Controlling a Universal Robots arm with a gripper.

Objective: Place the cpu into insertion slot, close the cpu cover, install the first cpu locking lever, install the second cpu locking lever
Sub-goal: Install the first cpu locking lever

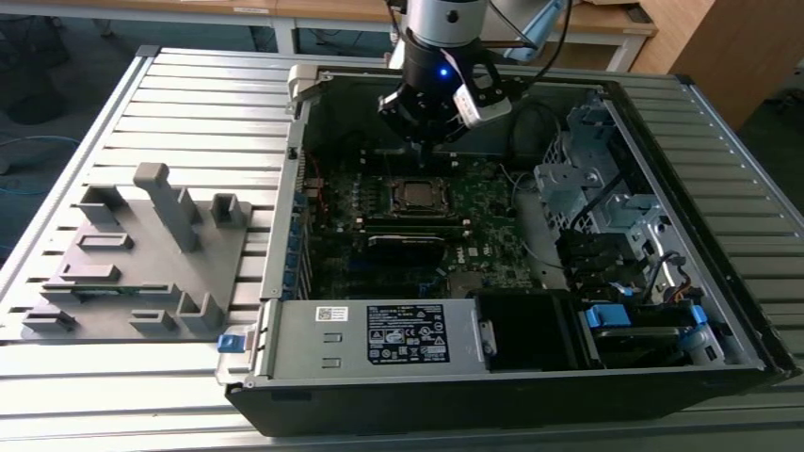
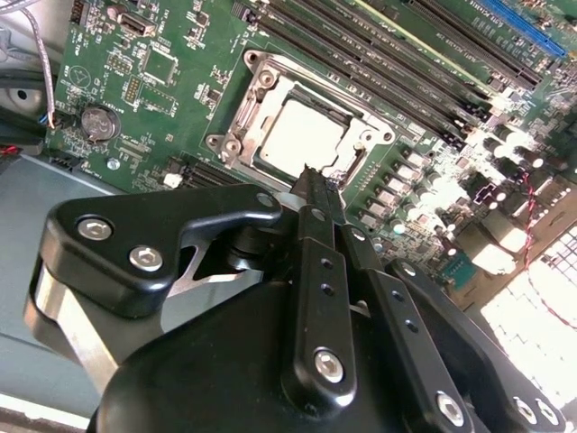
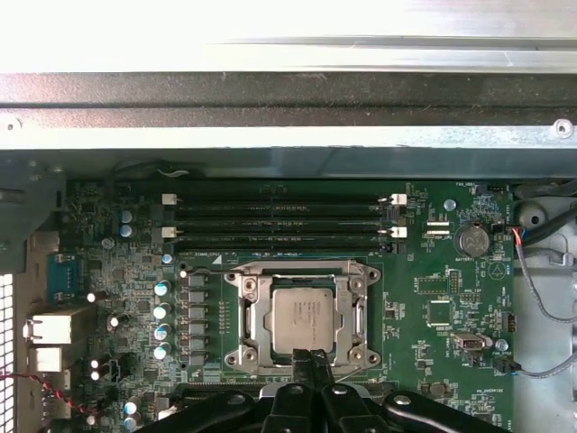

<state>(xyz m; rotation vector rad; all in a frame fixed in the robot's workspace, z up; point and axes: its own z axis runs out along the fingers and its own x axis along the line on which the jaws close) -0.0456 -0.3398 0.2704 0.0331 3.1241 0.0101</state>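
The cpu (image 3: 302, 316) (image 2: 302, 135) lies flat in the insertion slot (image 3: 236, 281) (image 2: 260, 79), its silver face showing in both wrist views. The cpu cover (image 3: 257, 316) (image 2: 248, 113) lies down around it as a silver frame. In the exterior view the socket with the cpu (image 1: 415, 195) sits mid-board inside the open computer case. My gripper (image 3: 311, 357) (image 2: 308, 176) (image 1: 434, 143) is shut, fingertips pressed together with nothing between them. It hovers at one edge of the socket frame; whether it touches is unclear.
Black memory slots (image 3: 279, 221) run along one side of the socket, and a coin battery (image 3: 471, 239) sits nearby. The case wall (image 1: 292, 160), drive cages (image 1: 603, 198) and power supply (image 1: 377, 334) ring the board. A grey fixture (image 1: 138, 254) stands on the slatted table.
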